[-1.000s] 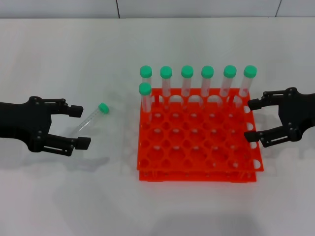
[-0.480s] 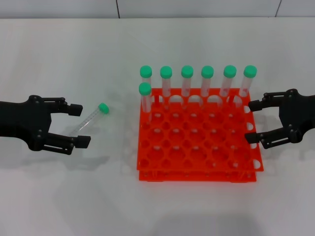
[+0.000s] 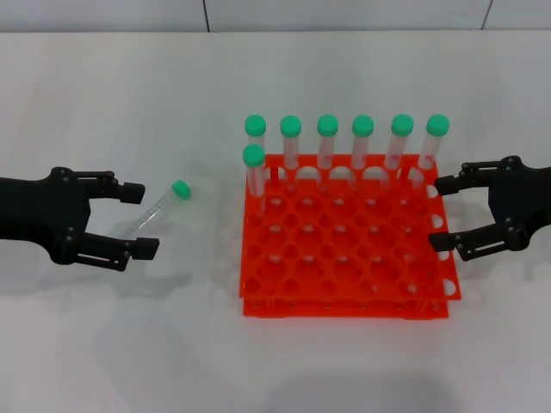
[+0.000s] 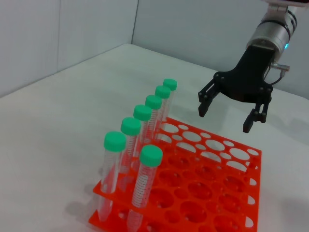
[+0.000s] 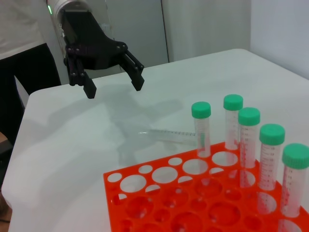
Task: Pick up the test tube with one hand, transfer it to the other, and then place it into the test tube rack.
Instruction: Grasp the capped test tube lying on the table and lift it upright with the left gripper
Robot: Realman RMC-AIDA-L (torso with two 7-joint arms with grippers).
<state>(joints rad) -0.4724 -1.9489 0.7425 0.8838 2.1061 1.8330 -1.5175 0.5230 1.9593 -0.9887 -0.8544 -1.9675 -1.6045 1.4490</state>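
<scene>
The test tube (image 3: 160, 209) lies on the white table left of the rack, green cap toward the rack; it also shows in the right wrist view (image 5: 166, 134). My left gripper (image 3: 139, 221), on the green-ringed arm, is open; in the head view the tube's tapered tip sits at the gap between its fingers. In the right wrist view this gripper (image 5: 114, 88) hovers above the table, holding nothing. My right gripper (image 3: 441, 212) is open and empty at the right edge of the orange-red test tube rack (image 3: 344, 297); it also shows in the left wrist view (image 4: 226, 118).
Several green-capped tubes (image 3: 327, 142) stand upright in the rack's back row, and one (image 3: 254, 172) stands in the second row at the left. They show in the left wrist view (image 4: 142, 125) and the right wrist view (image 5: 248, 137). A wall edge (image 3: 207, 15) runs behind the table.
</scene>
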